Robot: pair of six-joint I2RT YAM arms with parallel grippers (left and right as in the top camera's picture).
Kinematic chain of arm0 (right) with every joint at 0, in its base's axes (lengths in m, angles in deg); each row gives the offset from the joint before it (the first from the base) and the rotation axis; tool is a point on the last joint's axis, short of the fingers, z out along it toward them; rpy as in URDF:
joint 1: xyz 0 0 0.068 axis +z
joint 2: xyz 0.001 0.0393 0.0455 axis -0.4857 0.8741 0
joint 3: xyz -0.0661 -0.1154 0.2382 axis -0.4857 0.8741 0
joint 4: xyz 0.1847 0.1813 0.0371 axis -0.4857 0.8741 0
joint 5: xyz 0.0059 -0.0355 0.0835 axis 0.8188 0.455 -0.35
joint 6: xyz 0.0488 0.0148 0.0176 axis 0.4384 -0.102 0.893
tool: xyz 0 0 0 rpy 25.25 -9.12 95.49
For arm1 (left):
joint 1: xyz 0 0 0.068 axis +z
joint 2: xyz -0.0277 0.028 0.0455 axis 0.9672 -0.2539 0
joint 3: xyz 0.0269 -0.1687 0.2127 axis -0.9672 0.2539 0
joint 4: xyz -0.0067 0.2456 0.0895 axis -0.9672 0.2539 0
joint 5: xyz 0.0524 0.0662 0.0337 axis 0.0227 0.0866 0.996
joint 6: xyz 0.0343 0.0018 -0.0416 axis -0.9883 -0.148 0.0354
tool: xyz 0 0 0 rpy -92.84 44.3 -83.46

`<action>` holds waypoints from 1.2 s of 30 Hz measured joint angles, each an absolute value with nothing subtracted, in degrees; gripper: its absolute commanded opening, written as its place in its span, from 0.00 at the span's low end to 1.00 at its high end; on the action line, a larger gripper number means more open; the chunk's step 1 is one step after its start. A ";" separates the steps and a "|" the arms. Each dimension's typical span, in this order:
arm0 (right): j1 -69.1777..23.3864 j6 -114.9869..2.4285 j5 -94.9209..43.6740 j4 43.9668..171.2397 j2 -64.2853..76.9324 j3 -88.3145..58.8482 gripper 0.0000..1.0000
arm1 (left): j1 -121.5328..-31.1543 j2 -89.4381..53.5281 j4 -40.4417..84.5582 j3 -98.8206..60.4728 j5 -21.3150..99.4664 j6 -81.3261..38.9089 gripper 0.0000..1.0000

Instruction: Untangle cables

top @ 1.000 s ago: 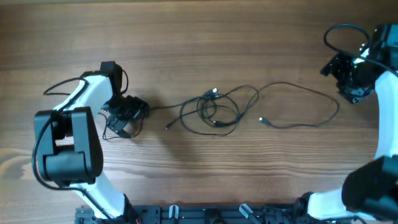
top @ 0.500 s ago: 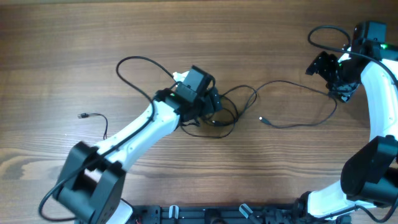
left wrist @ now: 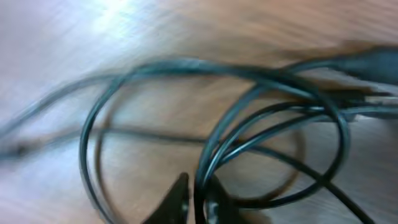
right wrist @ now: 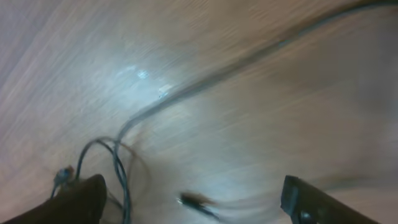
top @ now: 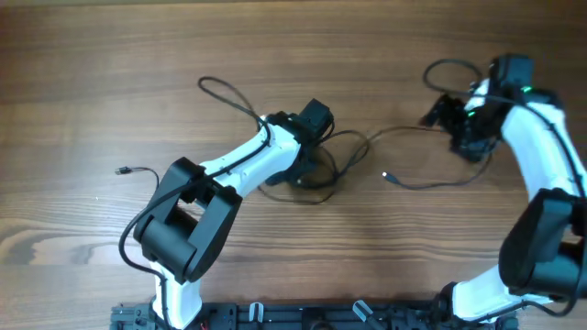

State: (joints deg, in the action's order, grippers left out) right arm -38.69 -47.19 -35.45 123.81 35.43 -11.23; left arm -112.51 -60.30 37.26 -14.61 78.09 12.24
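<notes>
The cables (top: 323, 194) lie as thin black loops in a small tangle at the table's middle. My left gripper (top: 307, 172) is down in the tangle. In the left wrist view the loops (left wrist: 273, 109) cross each other, and the left gripper (left wrist: 198, 202) is shut on several strands (left wrist: 202, 168). One long cable (top: 404, 129) runs right to my right gripper (top: 451, 124), then curves back to a plug end (top: 386, 176). In the right wrist view the right gripper (right wrist: 196, 200) is open wide above the wood. A small plug (right wrist: 193, 200) lies between its fingers (right wrist: 84, 198).
The plug end of a thin cable from the tangle lies at the left. A thicker black arm cable (top: 220, 92) loops behind the left arm. Another (top: 449, 66) loops behind the right arm. The wooden table (top: 293, 266) shows bare planks in front.
My left arm swung from the left side to the middle tangle and shut on several strands, leaving one cable end at the left. My right gripper moved left along the long cable.
</notes>
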 measured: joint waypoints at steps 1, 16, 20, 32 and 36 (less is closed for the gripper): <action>-36.37 -47.76 -37.37 119.33 35.64 -7.86 0.80 | -112.35 -60.30 39.14 -14.61 76.78 18.01 0.09; -17.51 -28.74 -32.04 84.80 44.85 0.62 0.04 | -112.31 -60.30 38.66 -14.61 66.72 27.30 0.35; -17.77 -36.80 -34.14 83.81 45.17 0.62 0.04 | -110.93 -59.47 42.66 -15.41 67.38 22.19 1.00; -20.15 -75.69 -56.12 89.12 32.30 0.64 0.04 | -100.03 -47.30 34.70 -21.40 60.34 -45.44 1.00; -20.24 -76.04 -55.18 92.18 32.30 0.67 0.04 | -100.42 -53.68 34.46 -21.12 57.17 -57.52 1.00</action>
State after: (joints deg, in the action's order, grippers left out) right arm -20.24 -76.04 -55.18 92.18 32.30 0.67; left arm -100.42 -53.68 34.46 -21.12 57.17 -57.52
